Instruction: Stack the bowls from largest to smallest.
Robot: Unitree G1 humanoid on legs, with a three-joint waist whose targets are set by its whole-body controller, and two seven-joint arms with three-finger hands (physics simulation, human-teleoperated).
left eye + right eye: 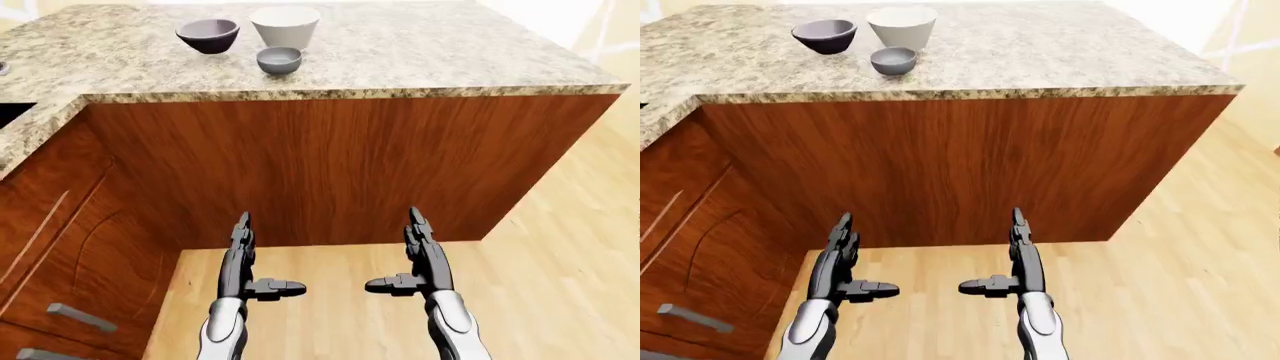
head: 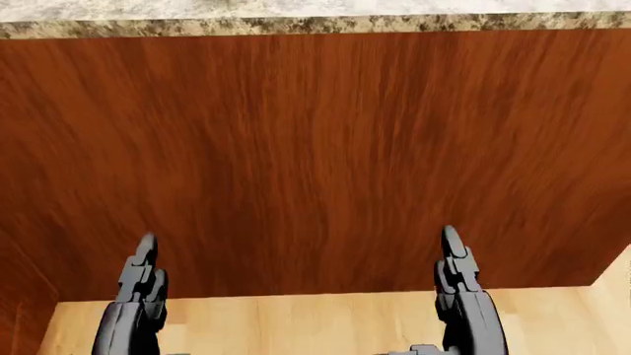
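Observation:
Three bowls stand on the granite counter [image 1: 430,52] at the top left of the left-eye view: a tall white bowl [image 1: 285,27], a dark purple bowl [image 1: 208,34] to its left, and a small grey bowl [image 1: 279,60] below them. They stand apart, none stacked. My left hand [image 1: 247,259] and right hand [image 1: 412,255] hang low over the wooden floor, far below the counter. Both are open with fingers straight and thumbs pointing inward, and both are empty.
The brown wooden side of the island [image 1: 340,165] fills the middle of the views. A cabinet with grey handles [image 1: 80,316] stands at the lower left. Light wooden floor [image 1: 560,247] runs to the right of the island.

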